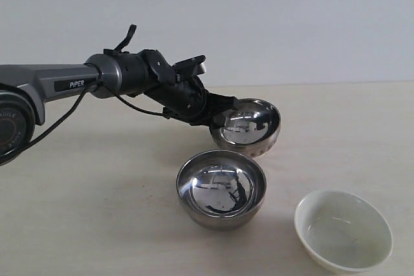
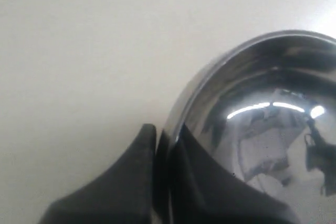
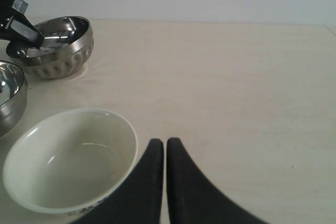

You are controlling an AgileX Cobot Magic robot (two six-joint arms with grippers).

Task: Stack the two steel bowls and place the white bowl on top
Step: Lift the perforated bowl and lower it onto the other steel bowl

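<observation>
Your left pincer (image 1: 222,113) is clamped narrow on the rim of the ribbed steel bowl (image 1: 249,127), biting at the bowl's 9 o'clock side in the exterior view. In the left wrist view its fingers (image 2: 121,187) straddle the wall, one outside and one inside the mirrored hollow, with the rim pinched between them. The bowl is tipped a little. You cannot tell from these views whether its base touches the table (image 1: 97,211). The smooth steel bowl (image 1: 221,189) stands upright on the table at about 7 o'clock from the ribbed one, near it but apart. The white bowl (image 1: 343,229) rests at 4 o'clock from the smooth bowl, also apart and upright. Your right pincer (image 3: 165,142) is out of the exterior view. In its wrist view the two fingers are pressed together with nothing between them, and the white bowl's rim lies just beside them.
</observation>
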